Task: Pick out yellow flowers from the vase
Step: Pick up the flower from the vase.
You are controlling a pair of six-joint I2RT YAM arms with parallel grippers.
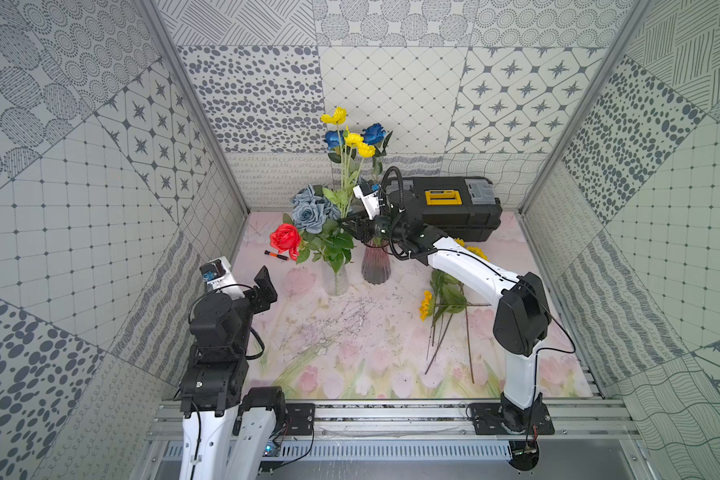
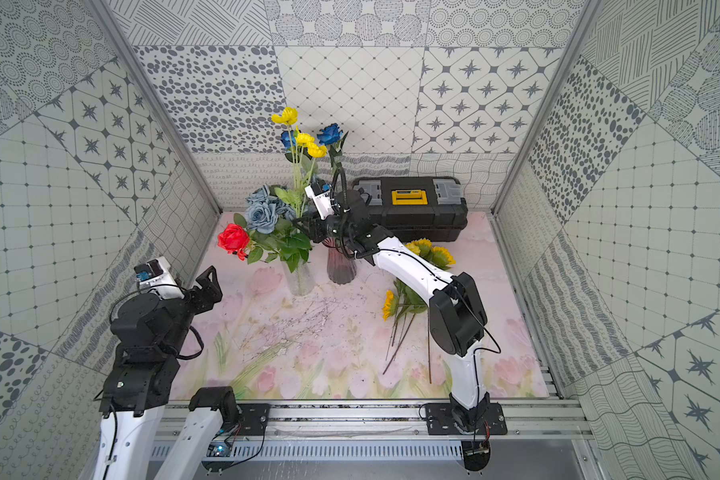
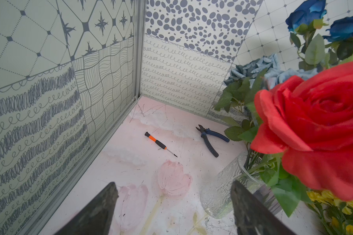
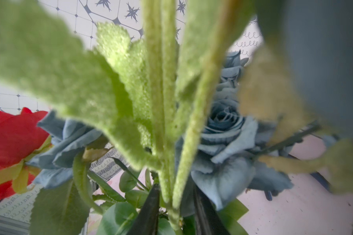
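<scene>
Landmark: purple vase (image 1: 376,266).

Your right gripper (image 4: 175,189) sits just above its mouth. The fingers stand close on either side of the fuzzy green stems of the yellow flowers (image 1: 358,143). You cannot tell whether they press.

The blooms stand high above the purple vase, among blue roses (image 1: 374,133).

Sunflowers (image 1: 427,305) lie on the mat (image 1: 350,332), to the right of the vase and nearer the robot.

Your left gripper (image 3: 173,183) is spread wide and holds nothing. It is to the left of the clear vase (image 1: 335,282), which stands just left of the purple one.
</scene>
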